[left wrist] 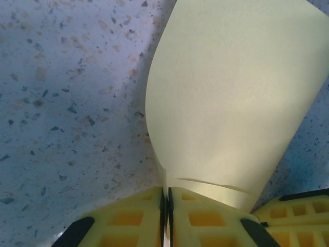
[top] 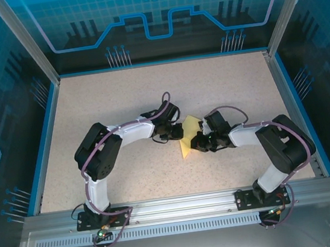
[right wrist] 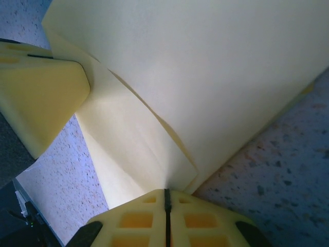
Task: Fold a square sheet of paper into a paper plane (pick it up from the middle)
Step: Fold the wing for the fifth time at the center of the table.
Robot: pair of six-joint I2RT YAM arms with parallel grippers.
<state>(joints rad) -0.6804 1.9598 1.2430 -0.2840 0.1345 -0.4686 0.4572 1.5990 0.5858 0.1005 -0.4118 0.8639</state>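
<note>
The pale-yellow sheet of paper (top: 186, 149) is at the middle of the table, folded into overlapping layers with a crease, and is held between both arms. My left gripper (top: 177, 134) is shut on its left side. In the left wrist view the jaws (left wrist: 165, 194) pinch a curled edge of the paper (left wrist: 231, 92). My right gripper (top: 197, 142) is shut on the right side. In the right wrist view its jaws (right wrist: 165, 192) clamp a folded corner of the paper (right wrist: 205, 67). The paper arches up off the table between the two grips.
The speckled tabletop (top: 119, 99) is ringed by a blue rim and clear walls (top: 46, 96). The right gripper's yellow fingers (left wrist: 295, 211) sit close at the lower right of the left wrist view. A left finger (right wrist: 41, 92) crowds the right wrist view.
</note>
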